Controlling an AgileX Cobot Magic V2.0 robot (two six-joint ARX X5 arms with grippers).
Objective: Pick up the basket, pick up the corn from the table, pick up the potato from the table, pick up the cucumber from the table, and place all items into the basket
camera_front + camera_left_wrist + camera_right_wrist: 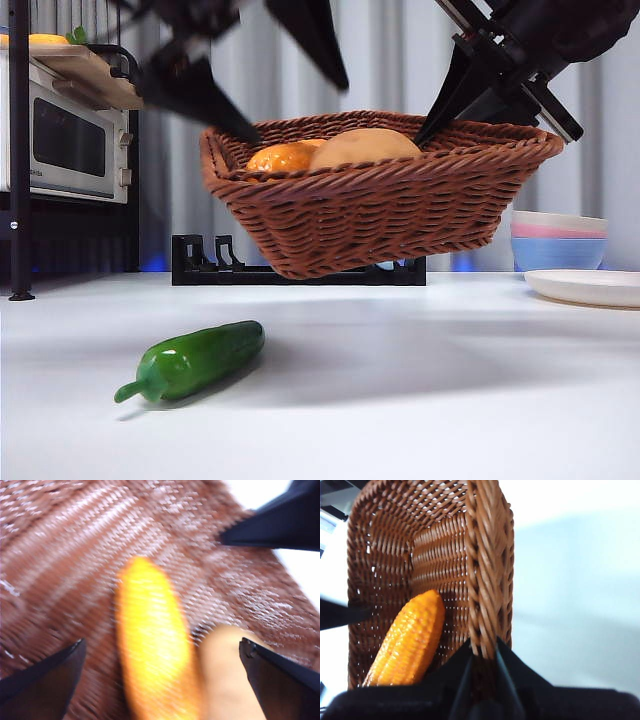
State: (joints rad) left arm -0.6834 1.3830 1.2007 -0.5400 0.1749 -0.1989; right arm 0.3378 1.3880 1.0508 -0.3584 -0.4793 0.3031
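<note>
Wicker basket (380, 215) aloft, right gripper (484, 652) pinching rim

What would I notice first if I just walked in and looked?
A big brown basket floating above the white table, held up by the right gripper pinching its braided rim. Inside it lie the orange corn and the tan potato, with the left gripper open just over them. Down on the table, the shiny green cucumber lies alone.

the basket (380, 215) is rough woven wicker; the cucumber (195, 360) glossy and smooth; the corn (410, 640) bumpy with kernels; the table (400, 400) smooth, matt.
</note>
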